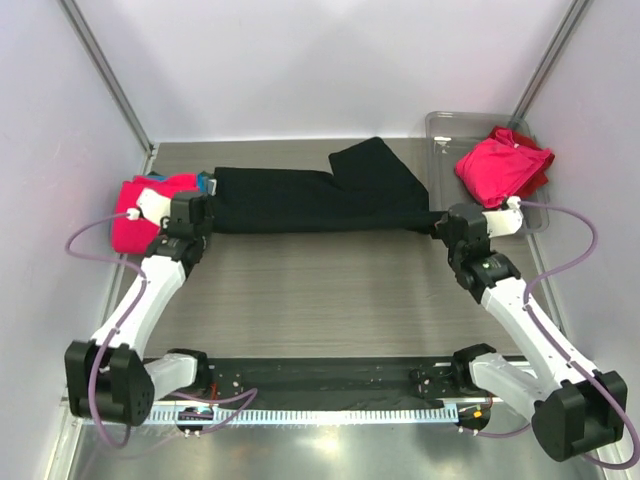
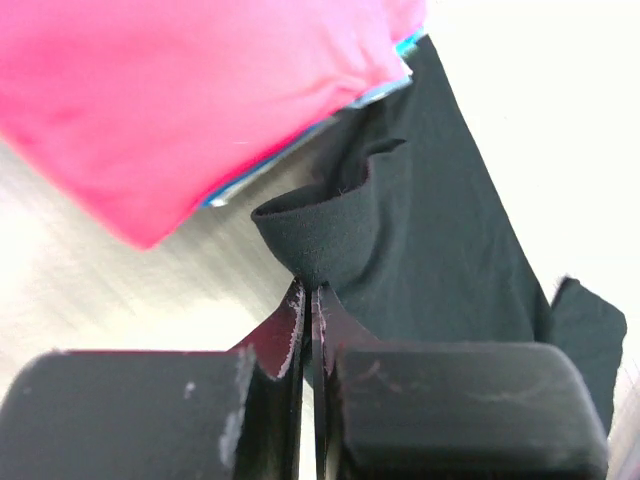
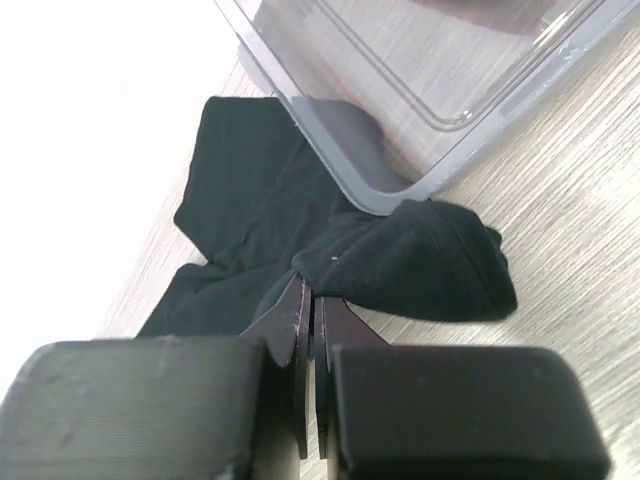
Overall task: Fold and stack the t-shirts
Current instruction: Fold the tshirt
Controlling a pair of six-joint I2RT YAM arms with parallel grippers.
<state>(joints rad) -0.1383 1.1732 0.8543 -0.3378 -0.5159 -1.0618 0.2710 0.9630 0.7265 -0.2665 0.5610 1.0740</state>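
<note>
A large black t-shirt (image 1: pixel 320 195) lies stretched across the far middle of the table. My left gripper (image 1: pixel 198 215) is shut on its left end, where the cloth bunches at my fingertips in the left wrist view (image 2: pixel 325 225). My right gripper (image 1: pixel 445 228) is shut on its right end, a bunched fold (image 3: pixel 420 265) by the tray corner. A folded pink-magenta shirt (image 1: pixel 150 205) with a teal-blue one (image 2: pixel 300 145) under it lies at far left. Another pink shirt (image 1: pixel 500 165) lies on a red one (image 1: pixel 543 178) in the tray.
The clear grey plastic tray (image 1: pixel 440 130) stands at the far right, its corner (image 3: pixel 400 190) close beside my right gripper. Metal frame posts (image 1: pixel 105 75) rise at both back corners. A black strip (image 1: pixel 330 375) and ruler run along the near edge.
</note>
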